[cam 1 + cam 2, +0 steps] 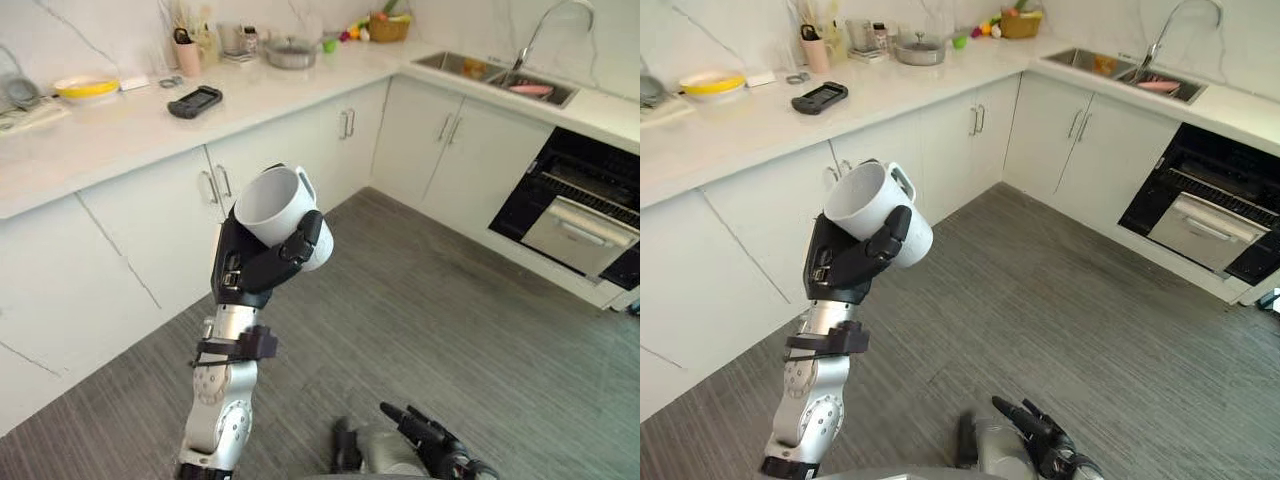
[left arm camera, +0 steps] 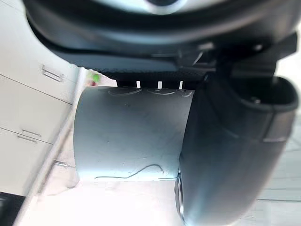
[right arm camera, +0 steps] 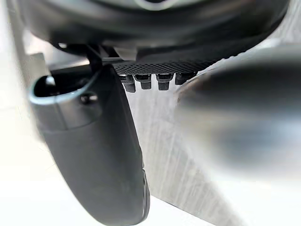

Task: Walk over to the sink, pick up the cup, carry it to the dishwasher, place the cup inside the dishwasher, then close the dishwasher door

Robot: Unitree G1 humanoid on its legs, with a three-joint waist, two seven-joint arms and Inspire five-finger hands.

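Curled tight, my left hand [image 1: 250, 268] wraps the smooth white ceramic cup [image 1: 278, 207]. Its dark fingers [image 1: 298, 245] cross the cup's lower wall with the palm behind it. The left wrist view has the pale cup wall pressed close against my thumb and fingers.

The cup is tilted in the air, open mouth up and towards me, loop handle on the far side from my palm. It hangs above the grey wood-grain floor [image 1: 430, 320] and in front of the white cabinet doors [image 1: 150, 230]. My right hand [image 1: 432, 438] hangs low, fingers stretched loose, holding nothing.

Further off, the steel sink [image 1: 440, 62] is set in the white stone counter [image 1: 120, 130]. Below the counter beside it stands what I take to be the open, black-lined dishwasher [image 1: 565, 170], its silver door tipped open.

The risk, as I judge it, is that the glazed wall is slick and the cup leans, so a jolting step could let it slide through my fingers. Lowering it into the dishwasher, the rim or handle could knock the door or the counter edge.

No lettering is legible on the cup or anywhere else.
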